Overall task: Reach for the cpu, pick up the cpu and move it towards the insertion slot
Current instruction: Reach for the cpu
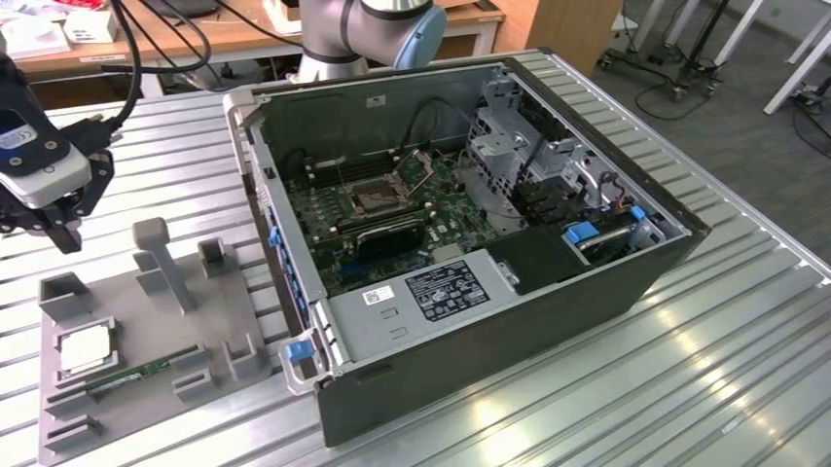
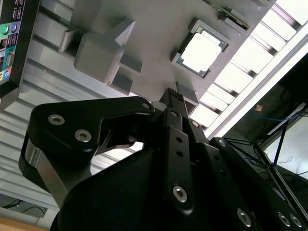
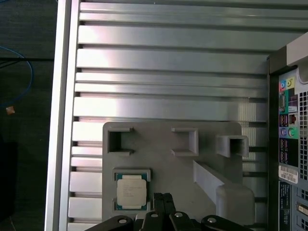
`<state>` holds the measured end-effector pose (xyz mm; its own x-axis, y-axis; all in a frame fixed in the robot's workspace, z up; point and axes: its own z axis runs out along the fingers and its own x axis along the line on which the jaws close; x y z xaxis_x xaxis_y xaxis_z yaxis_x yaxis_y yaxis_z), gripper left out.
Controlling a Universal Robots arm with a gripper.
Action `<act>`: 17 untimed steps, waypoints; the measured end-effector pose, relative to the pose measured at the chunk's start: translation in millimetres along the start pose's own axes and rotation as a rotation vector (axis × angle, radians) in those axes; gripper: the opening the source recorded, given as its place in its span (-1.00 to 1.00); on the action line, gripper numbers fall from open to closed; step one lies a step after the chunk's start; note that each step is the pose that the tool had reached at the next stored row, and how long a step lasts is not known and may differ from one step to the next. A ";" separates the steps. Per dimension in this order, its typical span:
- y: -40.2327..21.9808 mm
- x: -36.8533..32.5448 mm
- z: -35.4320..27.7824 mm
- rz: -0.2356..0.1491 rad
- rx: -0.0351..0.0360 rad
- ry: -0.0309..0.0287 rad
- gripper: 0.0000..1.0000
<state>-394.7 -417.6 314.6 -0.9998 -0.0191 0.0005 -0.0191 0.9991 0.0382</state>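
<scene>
The cpu [image 1: 85, 347] is a pale silvery square chip lying flat in a corner pocket of the grey fixture plate [image 1: 156, 321], at the exterior view's left. It also shows in both wrist views [image 2: 201, 52] [image 3: 131, 191]. My gripper [image 1: 54, 232] hangs above the plate's far end, apart from the cpu. Its black fingers [image 3: 158, 204] are pressed together with nothing between them, and the tips [image 2: 174, 94] hang well away from the cpu's pocket. The insertion slot [image 1: 376, 191] is the metal-framed socket on the green board inside the open computer case.
The open computer case [image 1: 520, 321] lies on its side on the ribbed metal table [image 1: 727, 370], at the exterior view's right of the fixture. Tall grey posts [image 1: 159, 258] rise from the fixture plate. A green memory stick [image 1: 130, 375] lies near the cpu. The table edge [image 3: 62, 115] runs beside the fixture.
</scene>
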 end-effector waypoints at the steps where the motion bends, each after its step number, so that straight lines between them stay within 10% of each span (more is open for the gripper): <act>1: 0.0 0.0 0.2 0.000 0.0001 0.0001 -0.79; 17: -2.8 5.3 7.2 0.000 0.0000 0.0000 -0.79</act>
<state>-399.9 -420.2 307.3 -0.9998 -0.0192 0.0005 -0.0191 0.9991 0.0382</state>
